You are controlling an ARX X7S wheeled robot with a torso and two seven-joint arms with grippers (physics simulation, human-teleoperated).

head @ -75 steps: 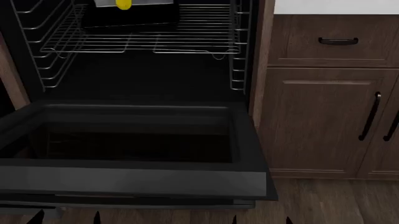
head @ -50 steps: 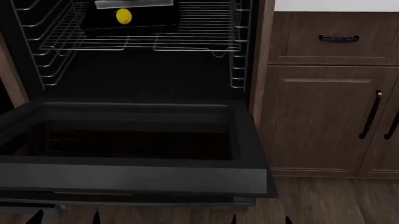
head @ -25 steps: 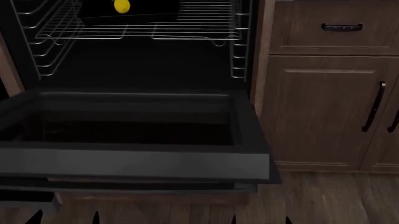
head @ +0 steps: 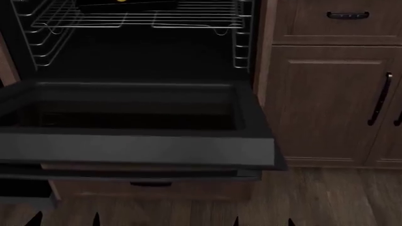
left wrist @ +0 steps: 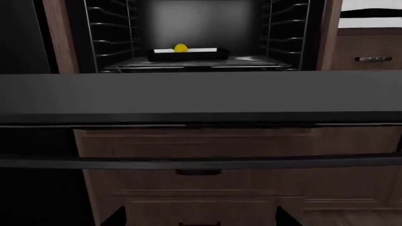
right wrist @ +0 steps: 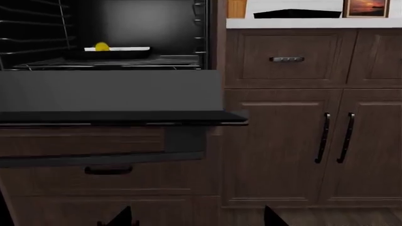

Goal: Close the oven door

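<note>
The oven door (head: 138,148) hangs open, lying about level and sticking out toward me, its dark glass window (head: 132,117) facing up. Its long dark bar handle (left wrist: 201,163) runs under the grey front edge. The door (left wrist: 201,94) fills the width of the left wrist view, and its right end (right wrist: 107,94) shows in the right wrist view. My left gripper (head: 67,219) and right gripper (head: 262,221) are both open, low and in front of the door, touching nothing. Only their fingertips (left wrist: 116,217) (right wrist: 122,217) show.
Inside the oven, a yellow object (left wrist: 180,47) lies on a black tray (left wrist: 188,54) on a wire rack (head: 138,19). A brown drawer (left wrist: 201,143) sits under the door. Brown drawer front (head: 342,21) and cabinet doors (head: 326,103) stand to the right. Wooden floor (head: 339,197) lies below.
The head view has sunk lower: the oven, door and cabinets have slid up the picture, and the drawer under the door has come into sight. The door stays open and level.
</note>
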